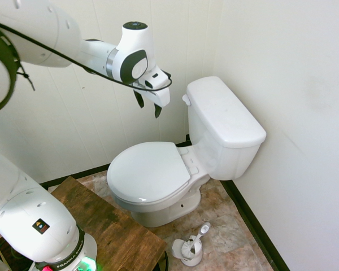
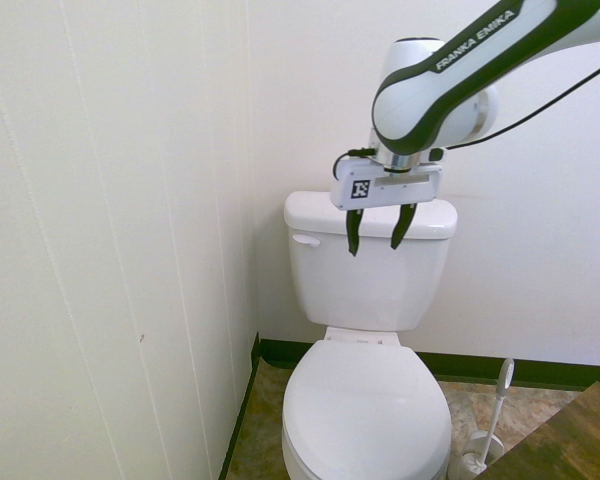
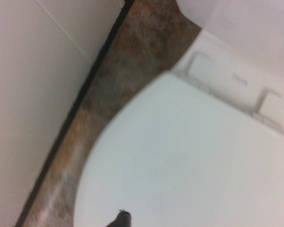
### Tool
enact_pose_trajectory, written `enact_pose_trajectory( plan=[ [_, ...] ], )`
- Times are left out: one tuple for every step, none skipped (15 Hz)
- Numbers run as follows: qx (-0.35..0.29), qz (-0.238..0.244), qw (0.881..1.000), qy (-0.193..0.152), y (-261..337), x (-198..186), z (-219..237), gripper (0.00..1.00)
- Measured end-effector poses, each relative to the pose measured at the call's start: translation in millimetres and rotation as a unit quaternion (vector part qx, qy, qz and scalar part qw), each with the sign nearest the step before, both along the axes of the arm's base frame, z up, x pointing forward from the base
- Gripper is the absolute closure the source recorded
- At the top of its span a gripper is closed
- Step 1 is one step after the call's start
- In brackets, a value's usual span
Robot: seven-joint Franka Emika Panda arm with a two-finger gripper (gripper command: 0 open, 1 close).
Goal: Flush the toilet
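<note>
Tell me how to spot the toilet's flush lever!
Find the big white toilet, then its boxy tank. The flush lever is the small white handle just under the tank's lid, near the end beside the paneled wall.

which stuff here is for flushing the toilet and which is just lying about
For the job:
- toilet, lid down
- flush lever on the tank
- claw, open and empty

Just there:
- toilet brush in its holder, on the floor
- wooden table
</note>
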State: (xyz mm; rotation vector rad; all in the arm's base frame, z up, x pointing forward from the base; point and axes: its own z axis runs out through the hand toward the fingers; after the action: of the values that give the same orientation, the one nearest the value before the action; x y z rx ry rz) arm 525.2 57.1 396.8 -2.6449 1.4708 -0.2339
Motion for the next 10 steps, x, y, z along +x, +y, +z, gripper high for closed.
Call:
enact_pose_trajectory(
  plan=[
    [0.001,-0.014,1.000,-0.010,8,19,-2,0.00],
    [0.003,-0.026,0.999,-0.017,14,37,-3,0.00],
    [0.007,-0.038,0.999,-0.025,19,55,-4,1.00],
    [0.012,-0.050,0.998,-0.032,22,71,-2,1.00],
    [0.015,-0.065,0.997,-0.038,23,86,-2,1.00],
    [0.013,-0.084,0.995,-0.044,23,101,-3,1.00],
    [0.011,-0.105,0.993,-0.052,23,115,-7,1.00],
    [0.010,-0.122,0.991,-0.058,21,127,-14,1.00],
    [0.010,-0.134,0.989,-0.060,18,138,-21,1.00],
    [0.010,-0.144,0.987,-0.063,15,146,-28,1.00]
  ],
)
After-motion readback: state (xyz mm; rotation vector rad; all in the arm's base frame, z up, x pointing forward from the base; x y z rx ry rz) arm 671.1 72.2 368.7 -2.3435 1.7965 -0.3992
